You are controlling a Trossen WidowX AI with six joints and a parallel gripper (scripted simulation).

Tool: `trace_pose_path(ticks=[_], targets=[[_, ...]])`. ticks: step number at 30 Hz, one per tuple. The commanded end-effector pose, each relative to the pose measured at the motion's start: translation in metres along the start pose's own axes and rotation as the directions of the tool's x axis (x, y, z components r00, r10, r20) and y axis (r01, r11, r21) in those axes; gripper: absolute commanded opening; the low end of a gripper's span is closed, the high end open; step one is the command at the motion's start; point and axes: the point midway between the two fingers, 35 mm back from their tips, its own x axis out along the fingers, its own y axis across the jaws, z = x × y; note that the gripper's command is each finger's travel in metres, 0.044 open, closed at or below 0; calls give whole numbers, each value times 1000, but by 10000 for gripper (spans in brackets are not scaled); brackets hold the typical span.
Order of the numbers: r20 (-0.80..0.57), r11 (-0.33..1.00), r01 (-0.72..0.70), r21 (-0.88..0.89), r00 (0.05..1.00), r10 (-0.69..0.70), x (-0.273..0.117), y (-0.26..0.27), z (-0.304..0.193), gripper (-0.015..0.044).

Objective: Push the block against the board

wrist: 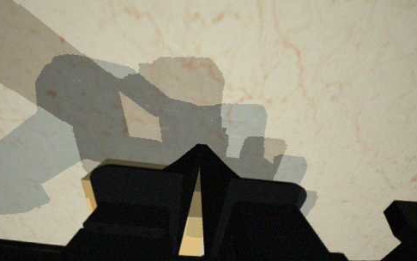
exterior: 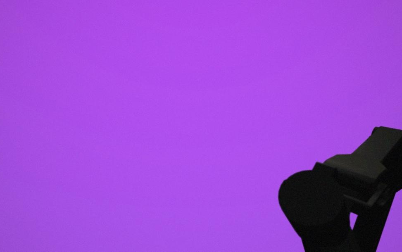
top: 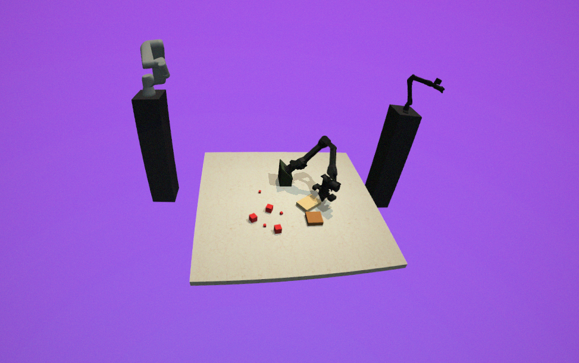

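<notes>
A flat pale yellow piece (top: 307, 203) (wrist: 87, 194) lies turned at an angle on the table. A flat orange-brown piece (top: 314, 218) lies just in front of it in the top view; it is out of the wrist view. They look like the board and the block, but I cannot tell which is which. Their nearest corners are close; contact is unclear. My gripper (top: 322, 200) (wrist: 201, 148) is shut and empty, pointing down at the right corner of the pale piece. Its fingers hide much of that piece in the wrist view. Its tip height is unclear.
Red cubes stand left of the two pieces, including a back one (top: 269, 207), a left one (top: 253, 217) and a front one (top: 278, 228), with tiny red cubes among them. The arm's dark base mount (top: 285, 177) stands behind. The exterior view shows only part of the arm.
</notes>
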Motion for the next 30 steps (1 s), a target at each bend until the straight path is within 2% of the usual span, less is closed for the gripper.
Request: trace_pose_path(ticks=[1,30], targets=[[-6,1000,-6,4,1000,6,2,1,-8,0],[-13,1000,-12,3,1000,12,3,-1,-56,0]])
